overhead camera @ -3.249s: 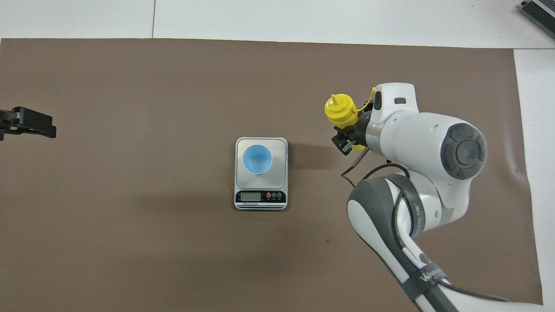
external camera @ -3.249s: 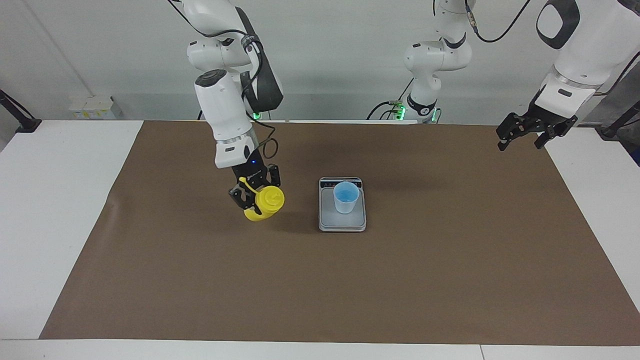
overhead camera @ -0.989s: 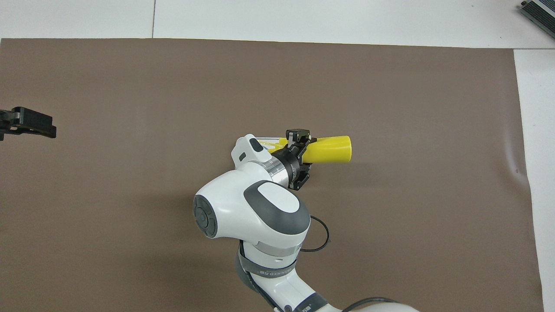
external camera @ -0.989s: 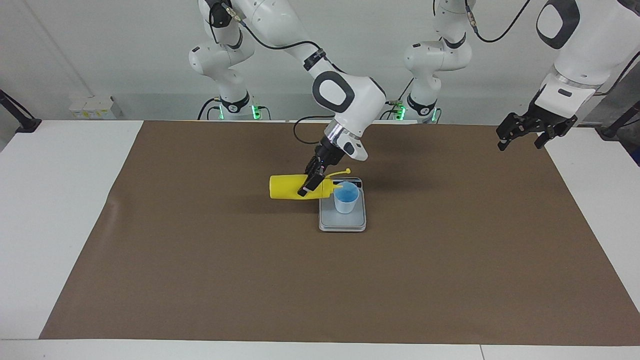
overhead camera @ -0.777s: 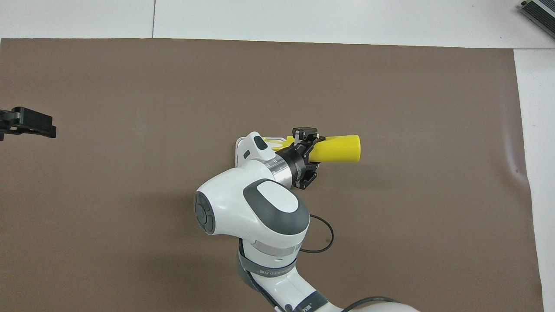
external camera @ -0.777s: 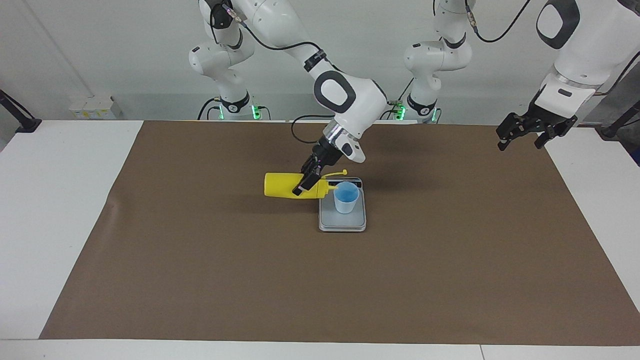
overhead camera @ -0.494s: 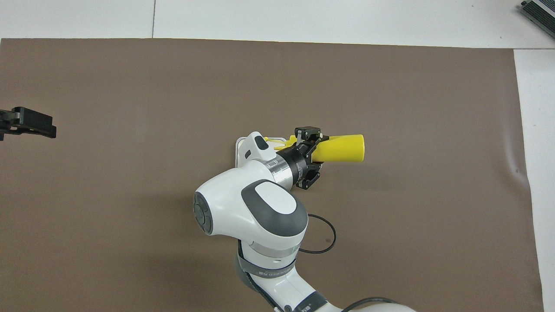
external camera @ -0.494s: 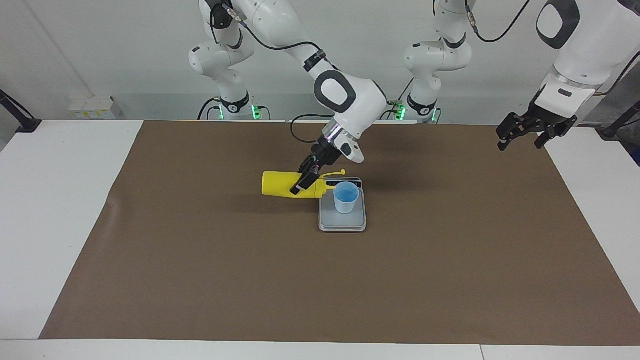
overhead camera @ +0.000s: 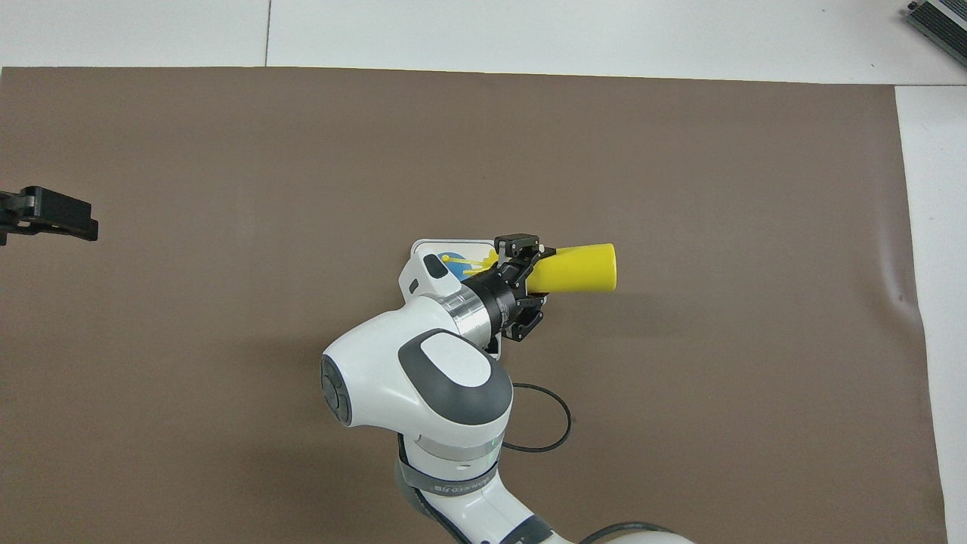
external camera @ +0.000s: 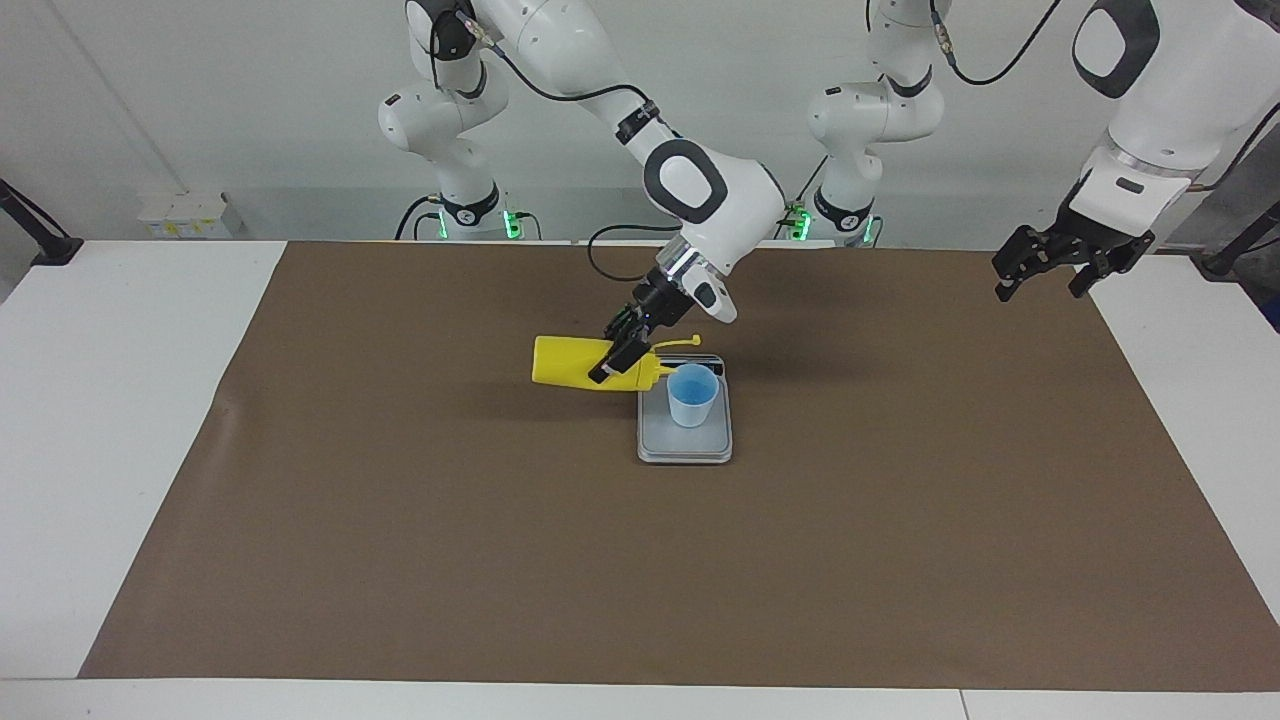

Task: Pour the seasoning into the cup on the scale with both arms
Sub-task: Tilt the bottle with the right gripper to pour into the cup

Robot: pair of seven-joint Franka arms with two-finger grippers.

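My right gripper (external camera: 620, 356) is shut on the yellow seasoning bottle (external camera: 572, 362), holding it on its side in the air with the nozzle tipped slightly down at the rim of the light-blue cup (external camera: 691, 397). The cup stands on the grey scale (external camera: 685, 447). In the overhead view the right gripper (overhead camera: 521, 285) grips the bottle (overhead camera: 578, 268) near its neck, and the arm hides most of the cup (overhead camera: 452, 261) and scale (overhead camera: 421, 245). My left gripper (external camera: 1062, 268) is open and empty, waiting high over the left arm's end of the table (overhead camera: 47, 215).
A brown mat (external camera: 400, 520) covers most of the white table (external camera: 110, 400). A black cable loop (overhead camera: 540, 423) hangs from the right arm. Small white boxes (external camera: 185, 213) sit by the wall at the right arm's end.
The right arm has brought the bottle from upright to lying sideways at the cup. In the last half second it shifted slightly toward the cup, nozzle tipped lower. The left arm has not moved.
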